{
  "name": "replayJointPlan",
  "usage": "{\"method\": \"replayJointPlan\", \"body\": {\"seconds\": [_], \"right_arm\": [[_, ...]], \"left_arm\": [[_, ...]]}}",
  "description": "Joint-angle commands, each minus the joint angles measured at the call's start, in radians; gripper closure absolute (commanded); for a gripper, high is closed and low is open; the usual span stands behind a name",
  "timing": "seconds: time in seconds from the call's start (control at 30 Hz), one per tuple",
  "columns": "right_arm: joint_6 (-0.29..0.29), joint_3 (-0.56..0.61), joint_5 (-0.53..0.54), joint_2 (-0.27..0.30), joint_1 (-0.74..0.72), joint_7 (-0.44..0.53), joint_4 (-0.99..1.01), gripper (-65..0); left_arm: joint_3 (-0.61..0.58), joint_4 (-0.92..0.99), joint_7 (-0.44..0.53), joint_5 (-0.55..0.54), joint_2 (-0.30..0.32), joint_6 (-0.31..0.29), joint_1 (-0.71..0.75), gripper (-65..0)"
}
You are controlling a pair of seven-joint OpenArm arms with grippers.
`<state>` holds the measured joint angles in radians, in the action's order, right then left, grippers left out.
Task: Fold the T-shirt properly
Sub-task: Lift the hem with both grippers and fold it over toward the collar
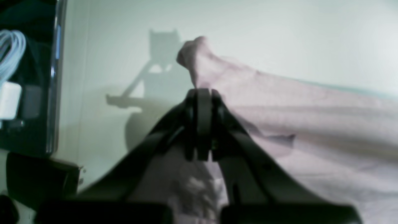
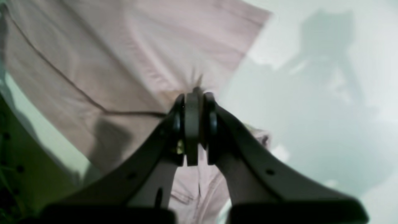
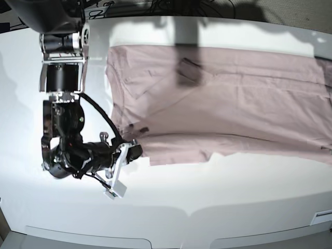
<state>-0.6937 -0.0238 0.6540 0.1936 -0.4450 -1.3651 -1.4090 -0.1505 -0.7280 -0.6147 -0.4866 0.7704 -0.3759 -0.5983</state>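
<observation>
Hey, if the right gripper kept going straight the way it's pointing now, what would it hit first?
The right gripper is already shut on the T-shirt; straight ahead lies more of that pink cloth, though depth is unclear.

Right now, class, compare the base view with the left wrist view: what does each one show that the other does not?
Only the base view shows most of the T-shirt on the table, and the right gripper pinching its edge. Only the left wrist view shows the left gripper shut on a bunched corner, plus white cables beside the table. Both show pink cloth on a white surface.
</observation>
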Motion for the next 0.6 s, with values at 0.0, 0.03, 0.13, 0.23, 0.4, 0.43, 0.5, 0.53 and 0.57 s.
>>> {"method": "replayJointPlan", "body": {"seconds": [0.0,0.03,0.13,0.23,0.4,0.43,0.5,0.53,0.57], "right_arm": [[-0.004,-0.002,-0.002,0.005,-0.025,0.026,-0.046,0.0],[-0.004,-0.002,-0.02,0.006,-0.01,0.033,-0.069,0.0],[-0.004,-0.002,-0.054,0.005,0.029,0.049,-0.11,0.0],[-0.004,-0.003,-0.053,0.005,0.056,0.049,-0.127,0.0],[-0.004,-0.003,-0.053,0.006,0.094,0.049,-0.187,0.0],[-0.004,-0.003,-0.053,0.005,0.102,0.049,-0.204,0.0],[-0.004,-0.003,-0.053,0.005,0.126,0.05,-0.244,0.0],[-0.004,-0.003,-0.053,0.005,0.141,0.05,-0.265,0.0],[-0.004,-0.003,-0.053,0.005,0.157,0.051,-0.285,0.0]], "left_arm": [[0.006,-0.027,0.01,-0.01,0.026,0.002,-0.018,0.0],[0.007,-0.042,0.005,-0.012,0.028,0.002,-0.008,0.0],[0.045,-0.106,0.001,-0.012,0.028,0.001,0.056,0.0],[0.131,-0.19,-0.004,-0.009,0.028,0.002,0.146,0.0],[0.333,-0.346,-0.058,-0.005,0.028,0.002,0.305,0.0],[0.368,-0.38,-0.071,-0.006,0.027,0.002,0.333,0.0],[0.425,-0.45,-0.113,-0.021,0.028,0.002,0.386,0.0],[0.445,-0.484,-0.129,-0.02,0.028,0.002,0.411,0.0],[0.46,-0.515,-0.142,-0.02,0.028,0.002,0.436,0.0]]}}
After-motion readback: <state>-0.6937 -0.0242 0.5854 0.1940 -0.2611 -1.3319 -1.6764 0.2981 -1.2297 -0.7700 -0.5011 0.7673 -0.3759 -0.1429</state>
